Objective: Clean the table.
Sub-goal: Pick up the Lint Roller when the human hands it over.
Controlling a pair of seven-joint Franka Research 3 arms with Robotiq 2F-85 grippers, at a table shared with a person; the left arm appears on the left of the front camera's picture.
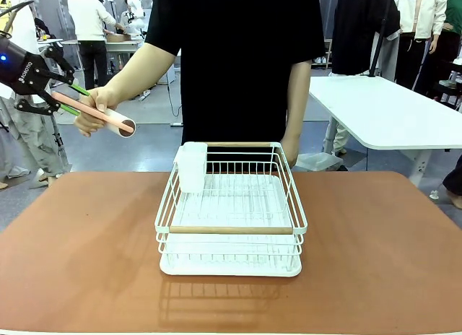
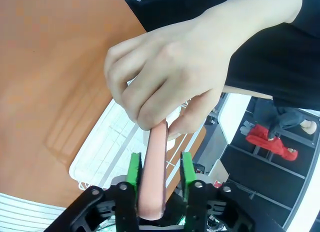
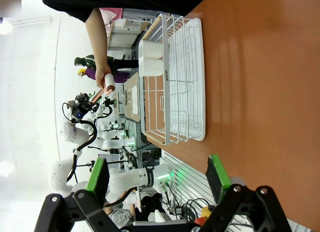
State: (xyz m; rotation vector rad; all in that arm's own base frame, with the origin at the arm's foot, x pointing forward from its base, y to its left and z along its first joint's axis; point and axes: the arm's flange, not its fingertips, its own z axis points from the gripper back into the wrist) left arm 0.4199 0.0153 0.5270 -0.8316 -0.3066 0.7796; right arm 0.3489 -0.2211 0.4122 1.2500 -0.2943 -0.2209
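Only the person holds the pink tube, up left of the dish rack: the left gripper is closing on one end, the person's hand grips the middle (long axis runs from the jaws rackward). Meanwhile the right gripper hangs spread over the rack's table.

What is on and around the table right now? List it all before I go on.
table: one, reddish-brown, under everything
rack: one, white wire with wooden bars, mid-table
cup: one, white, on the rack's far left corner
tube: one, pink, in the air left of the rack
second table: one, white, far right
person's hand: one, gripping the tube
robot's left hand: black, green pads, closing on the tube
robot's right hand: black, green pads, open, empty
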